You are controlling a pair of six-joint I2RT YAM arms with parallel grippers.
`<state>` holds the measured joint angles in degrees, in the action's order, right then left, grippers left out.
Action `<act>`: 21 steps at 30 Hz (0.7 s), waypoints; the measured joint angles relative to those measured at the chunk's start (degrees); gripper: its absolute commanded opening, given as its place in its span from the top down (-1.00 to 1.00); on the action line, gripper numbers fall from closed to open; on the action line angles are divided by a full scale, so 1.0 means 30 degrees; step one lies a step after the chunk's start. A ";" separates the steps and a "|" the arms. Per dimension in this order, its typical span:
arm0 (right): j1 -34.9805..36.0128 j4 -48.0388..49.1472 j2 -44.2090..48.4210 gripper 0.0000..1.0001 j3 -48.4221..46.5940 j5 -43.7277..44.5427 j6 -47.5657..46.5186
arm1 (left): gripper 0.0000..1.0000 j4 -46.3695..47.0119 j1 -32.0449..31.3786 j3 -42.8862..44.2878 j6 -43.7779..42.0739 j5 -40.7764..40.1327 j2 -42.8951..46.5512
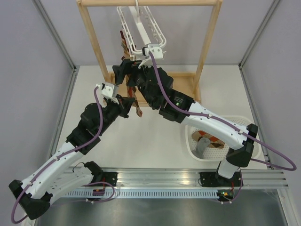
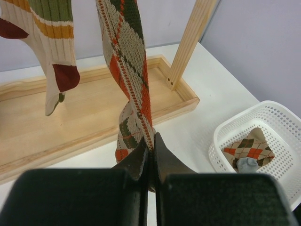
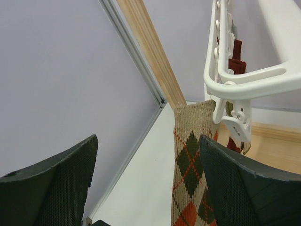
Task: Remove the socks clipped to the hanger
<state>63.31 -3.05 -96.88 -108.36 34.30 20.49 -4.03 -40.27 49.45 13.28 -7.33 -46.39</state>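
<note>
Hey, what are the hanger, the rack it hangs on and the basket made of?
The hanger looks like glossy white moulded plastic, smooth rounded edges. The rack is pale bare wood, grain lines showing. The basket seems white plastic too, with a regular grid of holes.

The argyle sock [image 2: 126, 61] runs off the top edge, its lower end hidden between the left fingers [image 2: 136, 165].

overhead camera looks down from behind the arms [image 1: 89, 129]; left wrist looks forward, right wrist upward, both close on one argyle sock [image 2: 134, 61].
</note>
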 measured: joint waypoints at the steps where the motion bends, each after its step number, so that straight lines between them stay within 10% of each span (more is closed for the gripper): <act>1: 0.0007 0.0000 0.0000 -0.82 0.0000 0.0007 0.0036 | 0.95 -0.0007 0.0000 0.0000 -0.0007 0.0000 -0.0022; 21: 0.0022 -0.1239 -0.1763 -0.86 -0.1654 0.3067 -0.0284 | 0.95 0.0109 0.0000 0.0000 -0.0007 0.0022 -0.0204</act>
<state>63.37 -6.76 -102.17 -113.32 43.51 19.64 -3.70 -40.27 49.45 13.26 -7.27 -47.00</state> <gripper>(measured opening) 0.925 0.033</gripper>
